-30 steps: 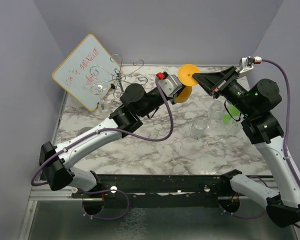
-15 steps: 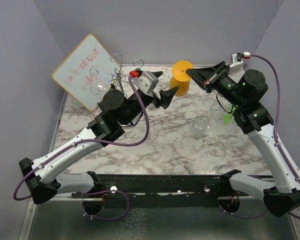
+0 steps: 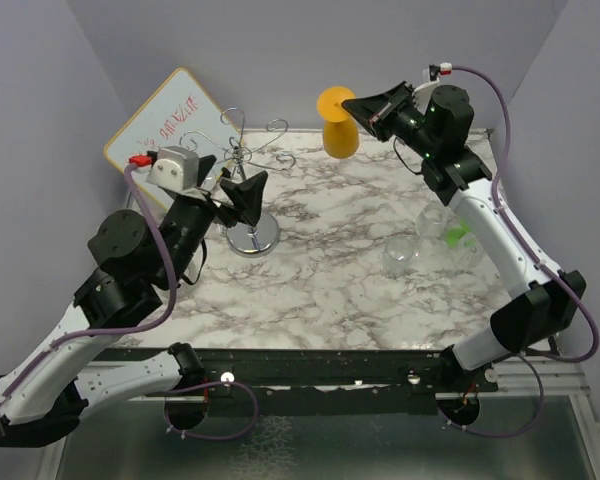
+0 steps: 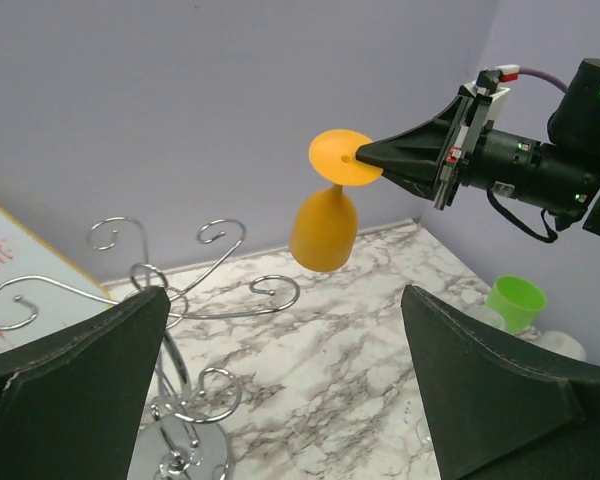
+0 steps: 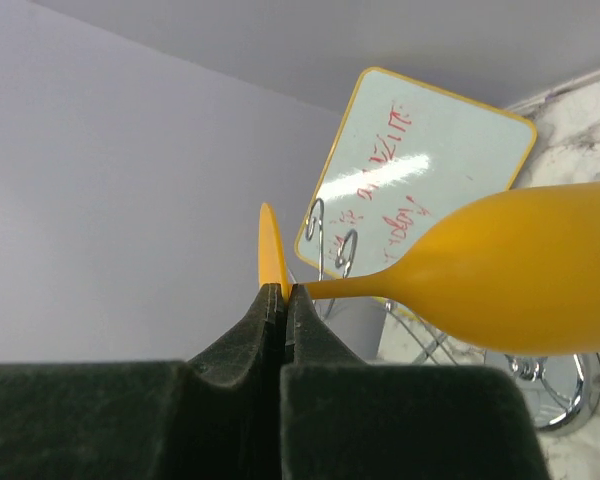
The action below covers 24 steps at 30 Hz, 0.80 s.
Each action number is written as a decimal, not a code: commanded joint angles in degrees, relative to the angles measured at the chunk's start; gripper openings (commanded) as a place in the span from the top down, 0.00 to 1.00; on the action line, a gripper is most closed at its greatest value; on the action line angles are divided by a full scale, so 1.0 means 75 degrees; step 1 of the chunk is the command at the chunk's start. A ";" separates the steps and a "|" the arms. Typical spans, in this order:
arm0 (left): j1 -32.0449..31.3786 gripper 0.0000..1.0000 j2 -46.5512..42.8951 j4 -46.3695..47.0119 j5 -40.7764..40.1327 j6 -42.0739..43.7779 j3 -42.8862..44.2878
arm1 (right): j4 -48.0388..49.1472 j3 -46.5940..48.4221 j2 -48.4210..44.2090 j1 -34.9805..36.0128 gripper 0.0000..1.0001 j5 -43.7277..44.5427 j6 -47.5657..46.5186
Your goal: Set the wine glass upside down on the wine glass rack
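The orange wine glass (image 3: 339, 128) hangs upside down in the air at the back of the table, bowl downward. My right gripper (image 3: 352, 105) is shut on the rim of its round foot, and the right wrist view shows the pads pinching that disc (image 5: 273, 250) with the bowl (image 5: 510, 270) to the right. The chrome wine glass rack (image 3: 252, 236) stands at the back left, its curled arms (image 4: 230, 312) below and left of the glass. My left gripper (image 3: 228, 182) is open and holds nothing, just in front of the rack.
A whiteboard (image 3: 170, 140) with red writing leans at the back left behind the rack. On the right of the marble table stand a clear glass (image 3: 400, 255) and a green cup (image 3: 458, 235) among more clear glassware.
My left gripper opened, let go of the wine glass and drew back left to the rack. The right gripper shut on the foot and carried the glass down and leftward.
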 commanded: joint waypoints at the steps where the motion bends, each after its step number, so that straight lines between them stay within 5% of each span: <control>1: -0.0016 0.01 -0.0531 -0.0631 -0.1229 -0.0077 -0.0097 | 0.0406 0.1078 0.0988 0.0030 1.00 0.0312 0.0105; 17: -0.0017 0.01 -0.1133 -0.0077 -0.1567 0.0475 -0.0867 | -0.1707 0.5464 0.4325 0.1052 1.00 -0.0185 -0.0283; 24: -0.0018 0.01 -0.1138 -0.0080 -0.2642 0.0656 -0.0943 | -0.2016 0.6032 0.4907 0.1246 0.99 -0.0705 -0.0340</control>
